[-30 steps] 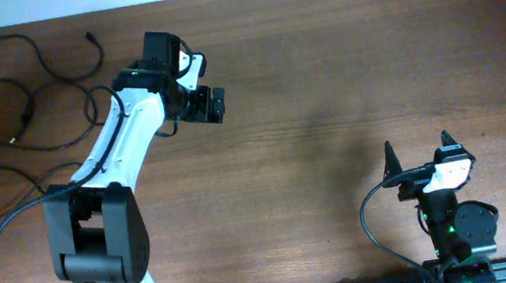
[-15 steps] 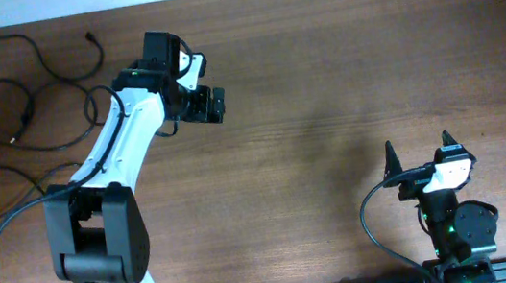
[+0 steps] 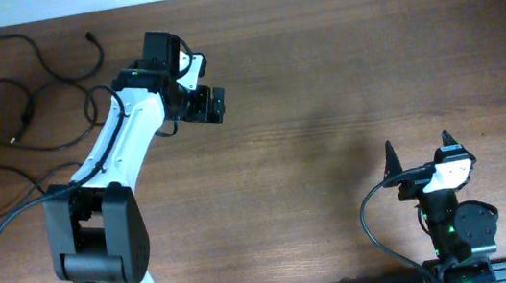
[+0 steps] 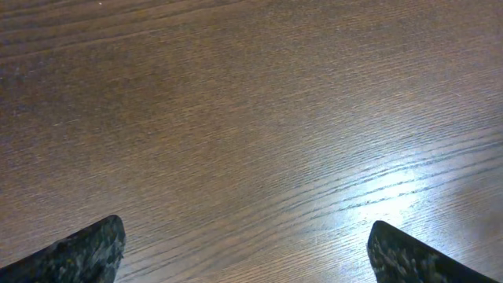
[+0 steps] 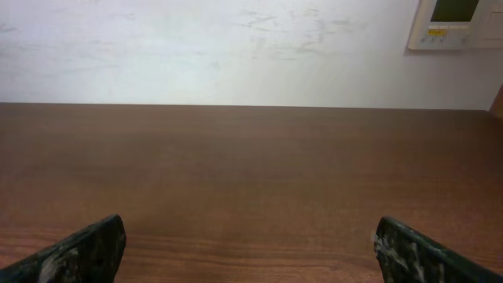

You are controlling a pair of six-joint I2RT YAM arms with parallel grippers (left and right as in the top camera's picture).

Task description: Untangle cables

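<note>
The brown wooden counter (image 3: 322,75) fills the overhead view, and the white-and-black left arm (image 3: 127,138) reaches across its left half toward the far side. The cables (image 3: 25,115) lie as loose black loops on the counter's far left corner, close beside the left arm and partly beneath it, touched by neither arm. The left claw (image 3: 215,105) hovers over bare wood with its jaws released and nothing between them, while the right claw (image 3: 418,155) sits near the front right edge, likewise spread wide and holding nothing.
</note>
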